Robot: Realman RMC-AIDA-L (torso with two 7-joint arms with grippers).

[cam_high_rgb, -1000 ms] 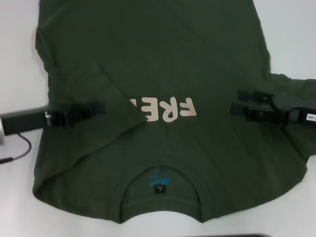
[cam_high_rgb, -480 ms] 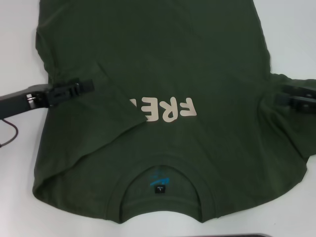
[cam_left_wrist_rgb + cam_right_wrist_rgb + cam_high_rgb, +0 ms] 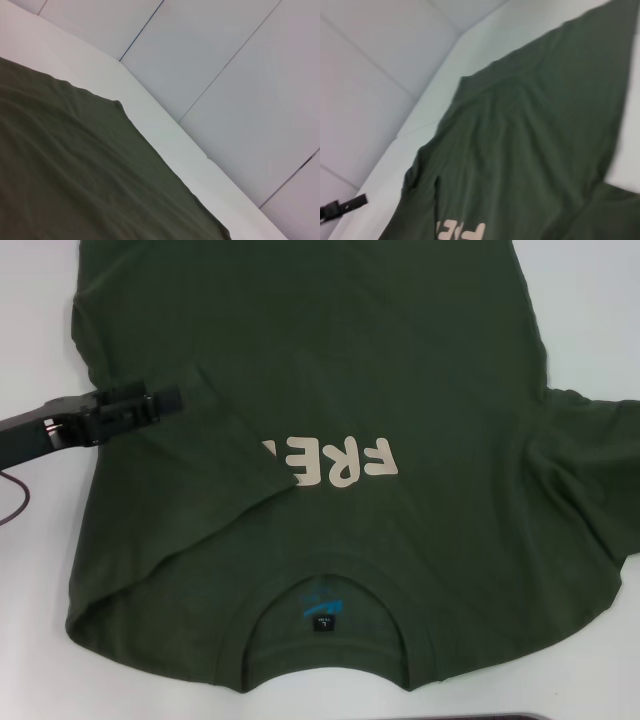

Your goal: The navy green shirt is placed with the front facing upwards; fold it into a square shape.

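Note:
The navy green shirt point(image 3: 380, 360) lies spread front up on the white table point(image 3: 35, 660), with its ribbed collar point(image 3: 330, 665) and dark neck label point(image 3: 325, 622) nearest me. The sleeve on my left point(image 3: 215, 450) is folded inward and covers part of the cream lettering point(image 3: 345, 462). The sleeve on my right point(image 3: 600, 430) still sticks out sideways. My left gripper point(image 3: 160, 402) hovers over the shirt's left edge, holding no cloth. It shows far off in the right wrist view as a gripper point(image 3: 342, 206). My right gripper is out of view. Both wrist views show shirt cloth point(image 3: 75, 175) point(image 3: 535, 150).
A dark cable point(image 3: 15, 502) loops on the table beside the left arm. A dark strip point(image 3: 500, 717) lies at the table's near edge. Pale wall panels point(image 3: 225, 75) rise beyond the table's far edge.
The left gripper has risen and drawn back toward the shirt's left edge. The right gripper has pulled away to the right and left the head view.

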